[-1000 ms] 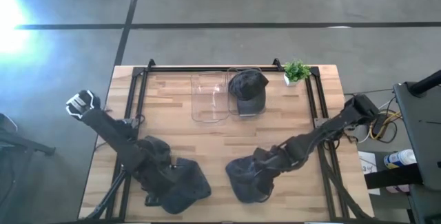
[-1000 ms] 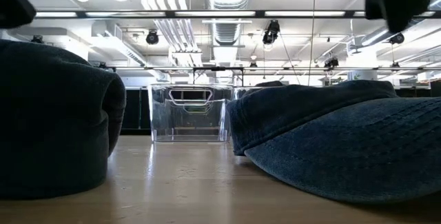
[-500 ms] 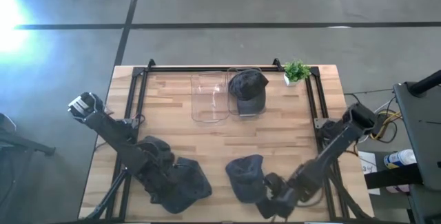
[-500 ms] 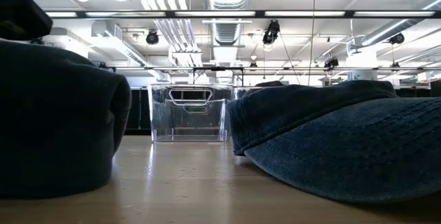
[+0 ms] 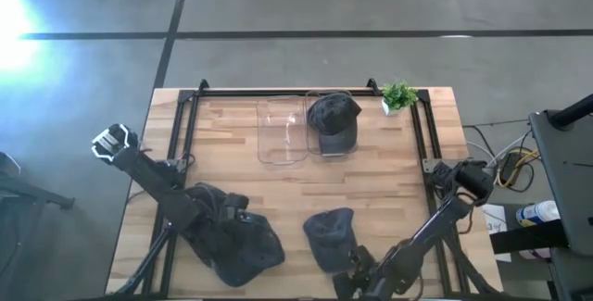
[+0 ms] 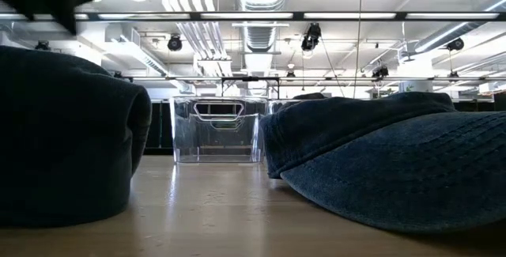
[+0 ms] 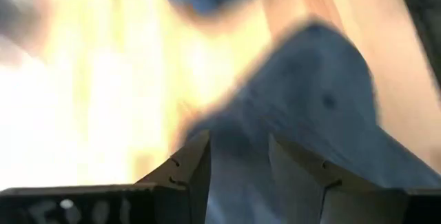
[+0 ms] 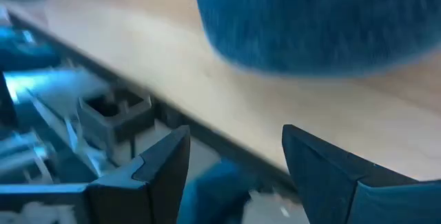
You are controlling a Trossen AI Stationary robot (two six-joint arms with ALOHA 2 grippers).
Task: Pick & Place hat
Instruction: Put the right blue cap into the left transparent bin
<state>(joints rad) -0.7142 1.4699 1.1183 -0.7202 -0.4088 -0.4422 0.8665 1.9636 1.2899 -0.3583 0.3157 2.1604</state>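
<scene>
Four dark blue hats sit on the wooden surface (image 5: 371, 190). One hat (image 5: 333, 121) rests in a clear plastic bin (image 5: 331, 147) at the far side, and an empty clear bin (image 5: 281, 132) stands just beside it. A little green plant (image 5: 399, 94) in a white pot stands near the far right corner. A second hat (image 5: 331, 239) lies flat near the front edge, in the middle. The other two hats lie side by side, overlapping, at the front left. The left claw (image 7: 240, 156) is right over these two hats, with its two fingers (image 7: 191, 165) spread apart and the blue cloth showing between them; it is not squeezing either hat. The right claw (image 8: 234, 151) is down at the front edge of the surface, just past the middle hat, with its fingers apart and nothing in them.
</scene>
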